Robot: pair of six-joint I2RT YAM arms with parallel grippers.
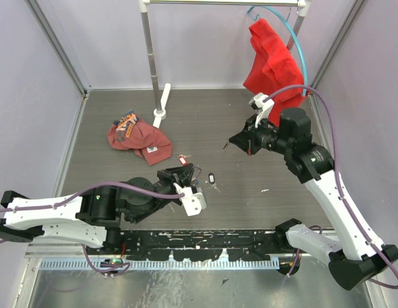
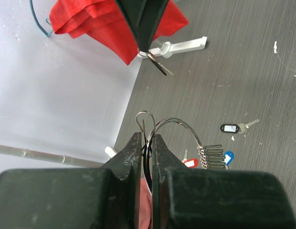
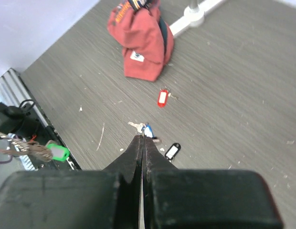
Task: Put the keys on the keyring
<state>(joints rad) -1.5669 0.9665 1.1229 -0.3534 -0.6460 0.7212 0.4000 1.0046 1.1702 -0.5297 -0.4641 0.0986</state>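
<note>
My left gripper [image 1: 186, 174] [image 2: 147, 136] is high over the table's middle, shut on the keyring [image 2: 179, 125], a thin silver wire ring that arches out of its jaws with a row of small wire loops [image 2: 212, 155] on it. The right gripper [image 1: 230, 144] [image 3: 142, 137] [image 2: 144, 47] hovers further back and to the right, shut on a small silver key [image 2: 157, 64] that sticks out of its tips. On the table lie a red-tagged key [image 1: 182, 159] [image 3: 162, 98], a blue-tagged key [image 3: 147, 130] [image 2: 227, 157] and a black-tagged key [image 1: 212, 178] [image 3: 172, 151].
A crumpled red cloth [image 1: 138, 138] lies at the back left beside the white stand's foot [image 1: 160, 115]. A red garment [image 1: 271, 61] hangs on a blue hoop hanger [image 1: 300, 51] at the back right. A green tag [image 3: 57, 151] hangs by the front rail [image 1: 186, 242].
</note>
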